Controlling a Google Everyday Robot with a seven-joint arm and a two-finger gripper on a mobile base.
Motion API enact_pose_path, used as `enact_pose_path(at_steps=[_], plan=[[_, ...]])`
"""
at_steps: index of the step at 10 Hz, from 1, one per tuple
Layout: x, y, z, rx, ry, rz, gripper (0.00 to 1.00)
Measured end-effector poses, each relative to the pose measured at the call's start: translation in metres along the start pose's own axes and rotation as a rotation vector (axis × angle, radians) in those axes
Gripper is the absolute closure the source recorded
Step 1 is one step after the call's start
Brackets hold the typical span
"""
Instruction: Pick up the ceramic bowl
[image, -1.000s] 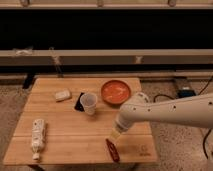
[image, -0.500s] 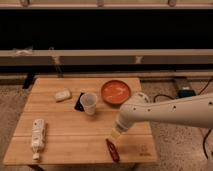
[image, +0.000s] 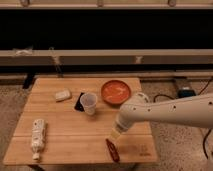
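Well beyond end effector (image: 116, 134) above table (image: 65, 135), ceramic bowl (image: 116, 92)

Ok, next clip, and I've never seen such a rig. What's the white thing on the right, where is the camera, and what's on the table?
The white thing is a robot arm reaching in from the right. Its tip is the pincer, the part that grasps; it hangs over the near right part of the wooden table, apart from the ceramic bowl. One camera only, looking down at the table from its near side. On the table: the ceramic bowl, orange-red, at the far side, which the robot should pick up; a whitish plastic cup left of it; a dark flat item beside the cup; a small pale block; a bottle lying near left; a red-brown item at the near edge.
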Motion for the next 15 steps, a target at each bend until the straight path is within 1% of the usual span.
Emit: enact_pose_path(at_steps=[10,12,13,14,15], plan=[[0.0,0.0,0.0,0.0,0.0,0.0,0.2],[0.003,0.003,0.0,-0.003,0.001,-0.012,0.2],[0.011,0.01,0.002,-0.012,-0.001,-0.032,0.2],[0.024,0.024,0.004,-0.027,0.001,-0.057,0.2],[0.03,0.035,0.005,-0.038,-0.005,-0.068,0.2]])
